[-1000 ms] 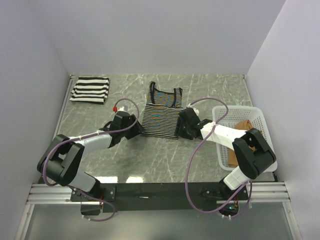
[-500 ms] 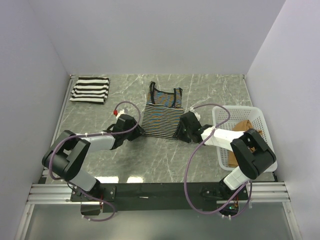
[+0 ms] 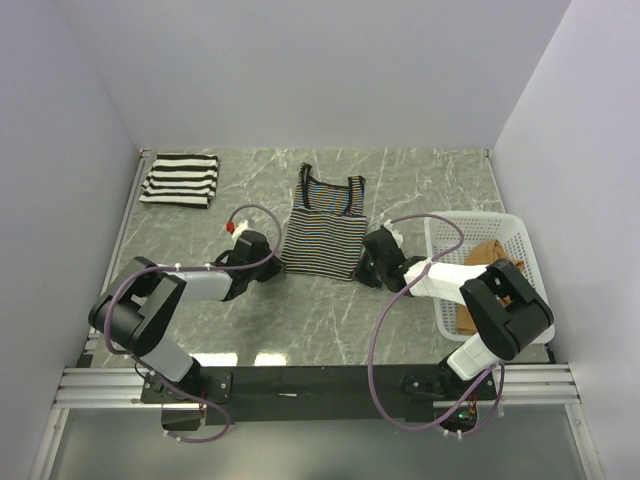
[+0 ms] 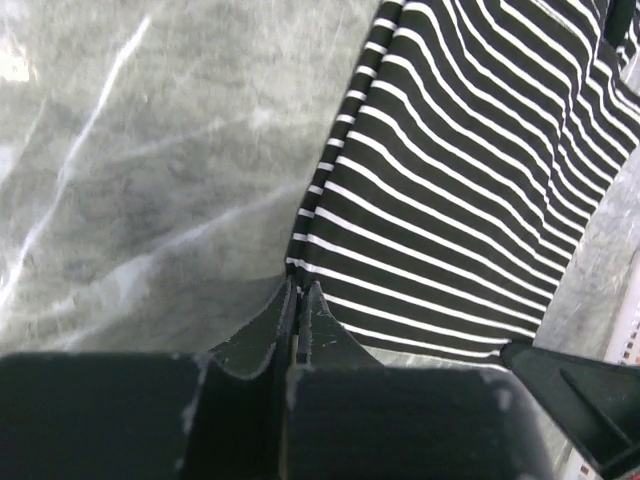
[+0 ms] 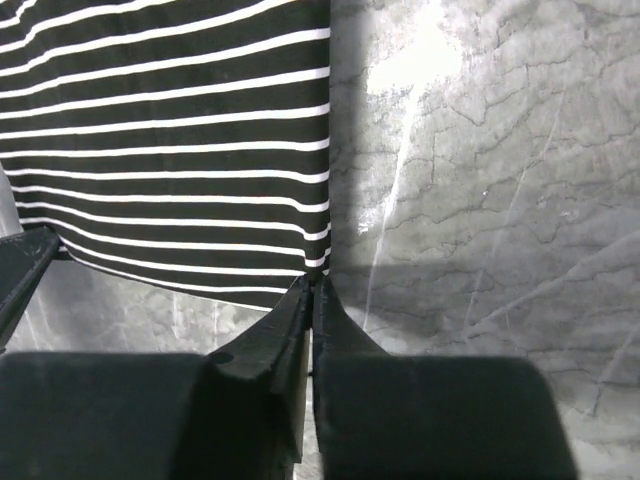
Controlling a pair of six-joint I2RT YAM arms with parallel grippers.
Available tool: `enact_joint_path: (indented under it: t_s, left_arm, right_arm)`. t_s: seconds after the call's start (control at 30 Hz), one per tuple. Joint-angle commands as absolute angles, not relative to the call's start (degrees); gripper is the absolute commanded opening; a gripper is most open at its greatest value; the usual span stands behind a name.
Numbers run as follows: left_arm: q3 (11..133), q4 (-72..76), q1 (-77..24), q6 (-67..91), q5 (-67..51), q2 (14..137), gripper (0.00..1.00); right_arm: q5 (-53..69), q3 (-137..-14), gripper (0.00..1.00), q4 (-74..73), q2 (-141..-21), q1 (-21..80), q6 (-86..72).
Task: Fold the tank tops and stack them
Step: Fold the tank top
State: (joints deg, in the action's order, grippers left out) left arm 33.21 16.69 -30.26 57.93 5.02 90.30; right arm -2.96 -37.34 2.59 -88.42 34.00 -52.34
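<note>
Top view: the thin-striped tank top (image 3: 322, 235) lies flat at the centre of the table (image 3: 420, 180), straps toward 12 o'clock. The left gripper (image 4: 297, 290) has its fingers pressed together on the hem corner at the garment's 7 o'clock. The right gripper (image 5: 312, 285) pinches the hem corner at 5 o'clock in the same way. The wide-striped tank top (image 3: 180, 180) rests folded at 10 o'clock. The white lattice basket (image 3: 470, 216) at 4 o'clock contains the tan-brown tank top (image 3: 488, 250), crumpled.
</note>
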Motion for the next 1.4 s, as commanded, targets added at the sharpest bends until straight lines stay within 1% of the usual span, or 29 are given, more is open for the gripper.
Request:
enact_joint_path:
  t_s: [0.0,0.1,0.17,0.27,0.33,0.37,0.43,0.47,0.53,0.57,0.6,0.67,0.77,0.9,1.0,1.17,1.2,1.27,1.3,1.33,1.37]
  left_arm:
    - [31.2,16.0,-31.4,57.1,6.2,87.7,0.01]
    - [29.0,14.6,-33.1,57.1,7.2,83.0,0.01]
    - [26.8,11.9,-35.3,57.5,8.3,79.8,0.0]
    - [22.2,8.7,-38.5,59.2,9.7,71.7,0.01]
    - [19.4,6.3,-41.2,61.1,10.6,64.1,0.01]
    - [18.6,3.1,-42.4,62.5,11.1,58.5,0.01]
    - [16.5,0.2,-45.9,64.1,12.5,52.5,0.01]
    - [16.0,-4.4,-47.0,65.8,12.8,46.5,0.0]
    - [15.1,-8.3,-50.3,67.7,13.7,40.3,0.01]
    - [15.1,-9.7,-51.4,69.0,14.1,34.6,0.0]
    - [15.1,-13.0,-52.5,69.8,14.7,32.0,0.01]
    - [16.0,-15.7,-55.0,70.8,16.1,27.0,0.01]
    - [18.9,-19.3,-55.6,70.3,17.1,25.8,0.0]
    - [25.2,-20.1,-55.5,68.8,19.1,28.3,0.01]
    - [29.7,-19.7,-55.5,67.8,22.9,31.5,0.01]
    - [37.6,-17.1,-54.3,63.1,29.3,40.8,0.01]
    - [39.8,-15.8,-53.4,61.9,28.7,42.5,0.01]
    - [41.6,-11.1,-47.5,59.0,24.9,48.4,0.01]
    - [42.6,-9.1,-44.6,58.3,18.8,50.6,0.01]
    - [43.0,-7.1,-38.7,57.2,15.6,54.8,0.01]
    - [43.4,-3.7,-36.1,57.1,13.7,57.1,0.01]
  right_arm:
    - [-4.3,-38.0,0.02,0.4,-86.8,34.5,-49.8]
    - [-4.0,-37.2,0.0,-1.9,-84.6,34.9,-47.9]
    - [-4.9,-36.1,0.0,-3.8,-81.1,36.5,-47.2]
    - [-5.5,-32.9,0.0,-5.9,-74.7,40.1,-47.3]
    - [-7.5,-30.5,0.0,-8.1,-69.6,43.3,-48.3]
    - [-8.3,-29.2,0.0,-9.0,-68.0,47.0,-49.8]
    - [-9.3,-28.0,0.0,-11.1,-63.6,50.3,-51.5]
    - [-10.1,-27.2,0.0,-11.9,-62.1,54.0,-53.4]
    - [-11.9,-26.8,0.0,-14.9,-57.8,57.6,-55.4]
    - [-13.2,-26.8,0.0,-15.9,-56.4,59.3,-57.5]
    - [-13.8,-27.1,0.0,-16.7,-54.2,62.1,-58.2]
    - [-14.9,-28.1,0.0,-19.0,-52.4,63.7,-59.6]
    - [-15.7,-30.1,0.0,-21.0,-50.1,64.3,-59.3]
    - [-16.9,-34.4,0.0,-23.0,-50.4,63.5,-57.1]
    - [-14.4,-38.0,0.0,-23.1,-52.2,59.2,-53.5]
    - [-0.6,-42.7,0.0,-18.9,-55.5,42.9,-45.6]
    - [1.1,-43.9,0.0,-18.5,-57.9,40.8,-44.4]
    - [6.6,-48.0,0.0,-18.0,-63.2,35.2,-41.5]
    - [8.8,-49.6,0.0,-17.5,-65.4,33.2,-40.6]
    - [11.7,-52.7,0.0,-17.1,-67.6,31.8,-39.0]
    - [13.1,-54.4,0.0,-16.8,-72.5,29.1,-38.4]
